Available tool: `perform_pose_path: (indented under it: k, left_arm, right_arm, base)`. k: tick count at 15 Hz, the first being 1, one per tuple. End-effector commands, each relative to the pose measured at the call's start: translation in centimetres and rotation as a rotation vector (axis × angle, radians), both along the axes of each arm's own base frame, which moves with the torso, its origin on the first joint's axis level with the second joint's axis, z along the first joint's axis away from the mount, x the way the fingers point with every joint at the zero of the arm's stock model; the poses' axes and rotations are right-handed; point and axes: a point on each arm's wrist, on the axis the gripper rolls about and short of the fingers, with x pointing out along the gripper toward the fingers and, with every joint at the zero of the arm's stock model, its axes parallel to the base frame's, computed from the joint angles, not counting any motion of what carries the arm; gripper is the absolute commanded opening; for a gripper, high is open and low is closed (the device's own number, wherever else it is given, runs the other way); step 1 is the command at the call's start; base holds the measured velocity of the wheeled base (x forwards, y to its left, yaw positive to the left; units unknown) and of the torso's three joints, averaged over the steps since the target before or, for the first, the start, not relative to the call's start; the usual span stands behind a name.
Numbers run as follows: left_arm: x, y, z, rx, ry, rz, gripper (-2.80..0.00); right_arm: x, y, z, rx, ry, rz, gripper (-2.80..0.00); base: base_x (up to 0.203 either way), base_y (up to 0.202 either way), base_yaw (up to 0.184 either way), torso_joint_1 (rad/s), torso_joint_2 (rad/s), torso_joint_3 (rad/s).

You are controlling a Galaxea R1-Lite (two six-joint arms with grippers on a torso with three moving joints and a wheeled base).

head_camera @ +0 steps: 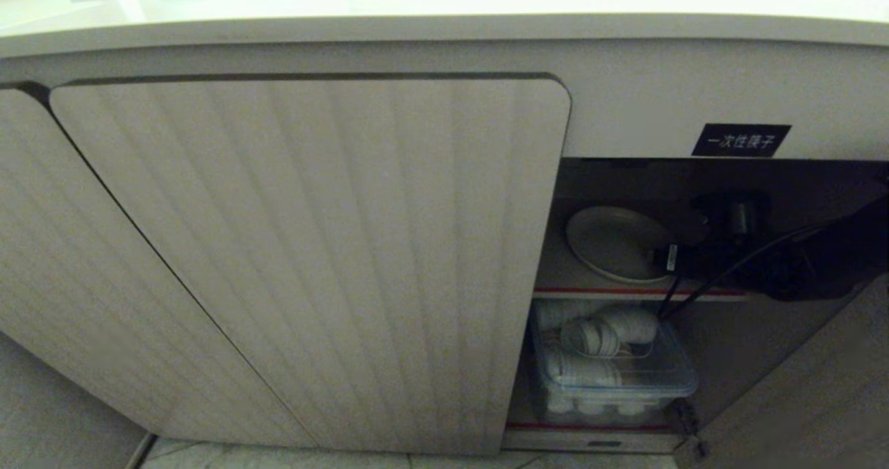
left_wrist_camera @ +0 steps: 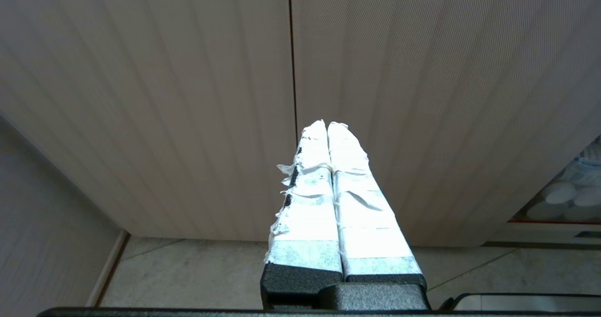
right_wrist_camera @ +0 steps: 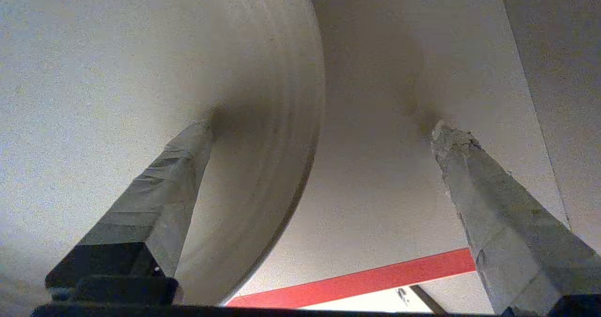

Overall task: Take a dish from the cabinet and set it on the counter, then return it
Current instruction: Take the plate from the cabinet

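The dish [head_camera: 611,243] is a cream-white round plate lying flat on the upper, red-edged shelf [head_camera: 625,292] of the cabinet [head_camera: 312,247], in the open right compartment. My right gripper [head_camera: 684,236] reaches into that compartment at the dish's right edge. In the right wrist view the right gripper [right_wrist_camera: 323,128] stands open, with one finger over the dish [right_wrist_camera: 141,73] and the other over the bare shelf [right_wrist_camera: 375,166], nothing clamped. My left gripper [left_wrist_camera: 327,124] is shut and empty, low in front of the closed ribbed doors. The counter [head_camera: 417,10] runs along the top.
A clear plastic box [head_camera: 611,365] of white cups sits on the lower shelf. The compartment's ribbed door [head_camera: 819,399] hangs open at the right. A black label [head_camera: 741,140] sits above the opening. Tiled floor [head_camera: 278,458] lies below the doors.
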Motion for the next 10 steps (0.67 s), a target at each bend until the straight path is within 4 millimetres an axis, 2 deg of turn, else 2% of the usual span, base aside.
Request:
perform_pose_path:
  k: [1, 10]
  left_arm:
    - [0.0, 0.0, 0.0, -0.001, 0.0, 0.0, -2.8]
    - [0.0, 0.0, 0.0, -0.001, 0.0, 0.0, -2.8]
  right_arm:
    - [0.01, 0.03, 0.07, 0.002, -0.001, 0.001, 0.0]
    - [0.08, 0.04, 0.25, 0.02, 0.031, 0.024, 0.0]
  base:
    - [0.0, 0.0, 0.0, 0.0, 0.0, 0.0]
    - [0.0, 0.0, 0.0, 0.0, 0.0, 0.0]
